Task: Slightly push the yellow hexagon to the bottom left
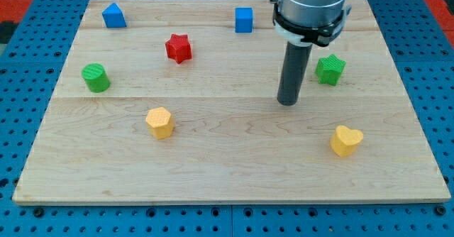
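Yellow hexagon (159, 122) lay on the wooden surface (227, 173) toward the view's lower left, alone, with bare wood all round it. Up and to the view's left of it stood the green cylinder (95, 77), and above it, a little to the view's right, the red star (179, 48). Near the surface's top edge sat the blue triangular block (113, 15) at the view's left and the blue cube (244, 20) nearer the middle.

My tip (287, 102) rested on the wood well apart from the hexagon, off to the view's right and slightly higher, touching no block that I could see. The rig carried no hand to open or close, only the dark rod under its grey collar, so it had hold of nothing. Just to the view's right of the rod stood the green star (330, 69), near but apart. The yellow heart (345, 140) lay toward the view's lower right, below and right of my tip.
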